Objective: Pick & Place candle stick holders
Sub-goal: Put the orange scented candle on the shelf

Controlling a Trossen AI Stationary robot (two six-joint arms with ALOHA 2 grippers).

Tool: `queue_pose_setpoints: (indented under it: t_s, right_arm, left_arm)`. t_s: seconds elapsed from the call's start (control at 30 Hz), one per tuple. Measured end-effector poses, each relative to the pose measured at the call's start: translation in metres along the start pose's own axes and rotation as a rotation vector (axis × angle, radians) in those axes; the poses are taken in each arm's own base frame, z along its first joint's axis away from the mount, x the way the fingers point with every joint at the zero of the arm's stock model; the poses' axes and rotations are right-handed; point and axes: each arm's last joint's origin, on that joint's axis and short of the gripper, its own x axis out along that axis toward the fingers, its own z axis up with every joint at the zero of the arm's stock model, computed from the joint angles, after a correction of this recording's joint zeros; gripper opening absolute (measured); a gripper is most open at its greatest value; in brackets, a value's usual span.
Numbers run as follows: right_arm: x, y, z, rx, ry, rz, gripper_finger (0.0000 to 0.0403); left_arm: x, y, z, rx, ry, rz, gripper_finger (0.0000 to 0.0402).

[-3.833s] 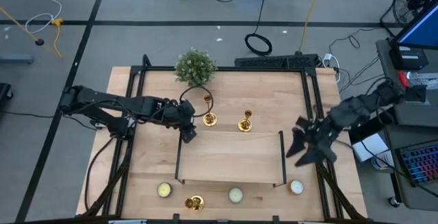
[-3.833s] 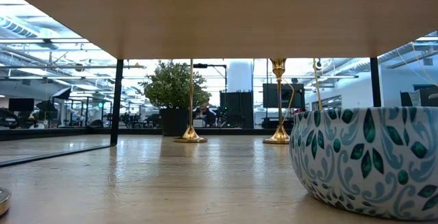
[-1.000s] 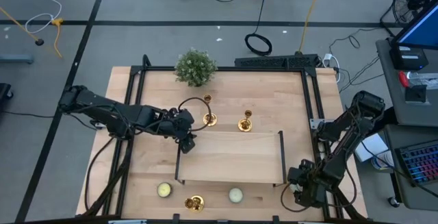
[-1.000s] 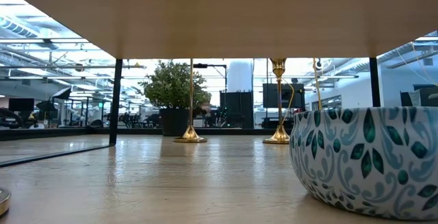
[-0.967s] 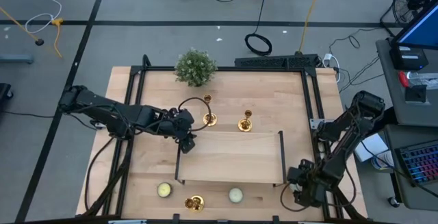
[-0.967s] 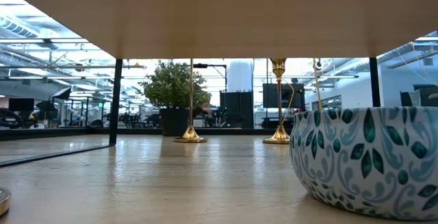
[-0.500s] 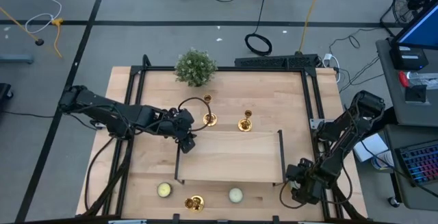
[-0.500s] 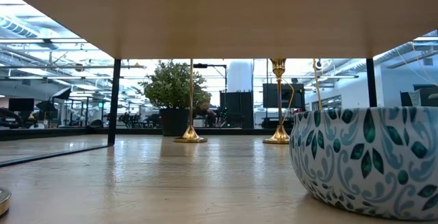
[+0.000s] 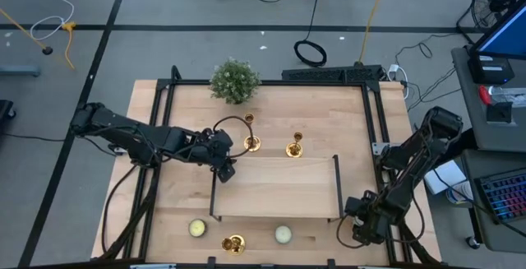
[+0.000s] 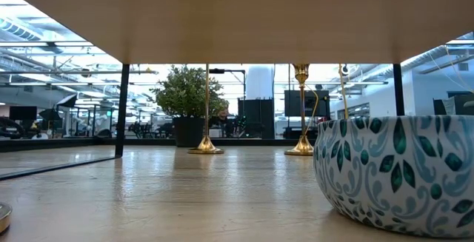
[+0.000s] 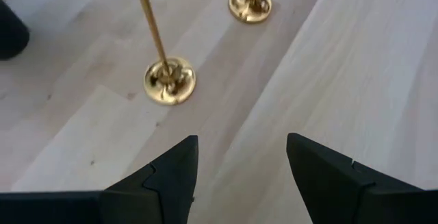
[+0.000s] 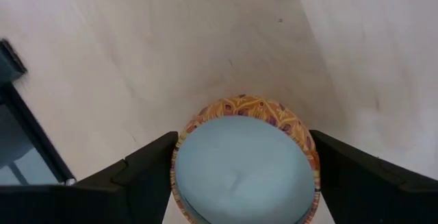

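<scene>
Two gold candle stick holders [image 9: 252,143] [image 9: 294,148] stand on their round bases behind the low wooden shelf [image 9: 275,188]; the low view shows them upright [image 10: 206,147] [image 10: 301,149]. A third holder [image 9: 233,243] sits near the front edge. My left gripper [image 9: 222,160] hangs open by the shelf's far left corner, with the nearer holder's base [image 11: 169,80] ahead of it and nothing between its fingers [image 11: 241,162]. At the front right, my right gripper [image 9: 362,226] points down. Its fingers flank a round pale-blue candle [image 12: 244,172] in a patterned tin. My right gripper comes at the candle from above with one finger [image 12: 154,166] on each side of its patterned tin's rim [image 12: 185,138]. The tin rests on the table. Whether the fingers touch the rim, I cannot tell.
A bushy green plant [image 9: 235,80] stands at the far edge. Two pale candles [image 9: 197,229] [image 9: 283,234] lie near the front edge. A white container with teal leaves [image 10: 392,175] fills the low view's right. The shelf's dark legs [image 10: 120,109] stand on the table.
In the low view the shelf's two dark legs have shifted a little to the left. The holders have kept still; my left gripper has moved slightly toward the front.
</scene>
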Motion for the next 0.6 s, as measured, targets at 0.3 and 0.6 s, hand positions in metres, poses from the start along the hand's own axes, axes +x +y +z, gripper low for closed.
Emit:
queue_pose_setpoints:
  t_s: [0.3, 0.6]
  right_arm:
    - [-0.015, -0.001, 0.002, 0.031, -0.016, 0.061, 0.0293]
    - [-0.029, 0.002, 0.005, 0.076, -0.096, 0.165, 0.0294]
  left_arm:
    - [-0.002, -0.01, 0.012, 0.005, -0.137, -0.08, 0.023]
    - [-0.012, -0.013, 0.028, -0.04, -0.295, -0.166, 0.023]
